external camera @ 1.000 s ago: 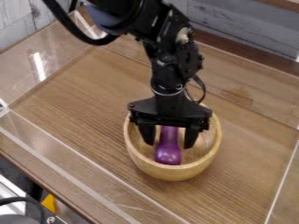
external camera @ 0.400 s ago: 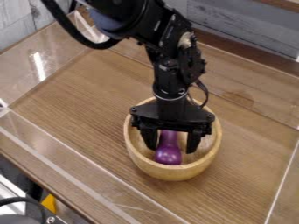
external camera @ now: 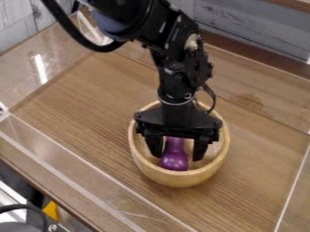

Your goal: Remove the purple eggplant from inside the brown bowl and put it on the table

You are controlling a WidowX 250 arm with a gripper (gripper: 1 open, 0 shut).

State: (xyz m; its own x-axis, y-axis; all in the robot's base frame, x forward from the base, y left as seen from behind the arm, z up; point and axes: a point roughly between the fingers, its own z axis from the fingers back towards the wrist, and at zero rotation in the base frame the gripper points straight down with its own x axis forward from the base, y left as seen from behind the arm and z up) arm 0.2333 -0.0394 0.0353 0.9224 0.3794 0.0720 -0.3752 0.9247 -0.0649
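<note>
No brand, label or writing can be read anywhere from where I stand. The black arm (external camera: 169,50) reaches down from the upper left, and its end effector (external camera: 177,149) points straight down into the brown bowl (external camera: 145,159), which sits on the desk (external camera: 85,100) toward the near right. The two dark fingers (external camera: 151,145) are spread wide, one on each side of the purple eggplant (external camera: 176,156), dipping below the bowl's thick rim. They are not pressed onto the eggplant; a bit of gap shows on either side, though I cannot tell whether a fingertip brushes it lower down. The eggplant lies inside the bowl, its fat glossy end toward me and its narrower end hidden up under the end effector's body.

Low clear acrylic walls (external camera: 36,149) edge the desk, with glare streaks on the left panel. At the bottom left corner, outside the wall, there is something dark with a yellow patch, too cut off to make out.

Compared with a second ago, the end effector sits a touch lower in the bowl, covering more of the eggplant. Since the more recent earlier view, nothing has visibly shifted: fingers equally spread, bowl and eggplant in the same spots.
</note>
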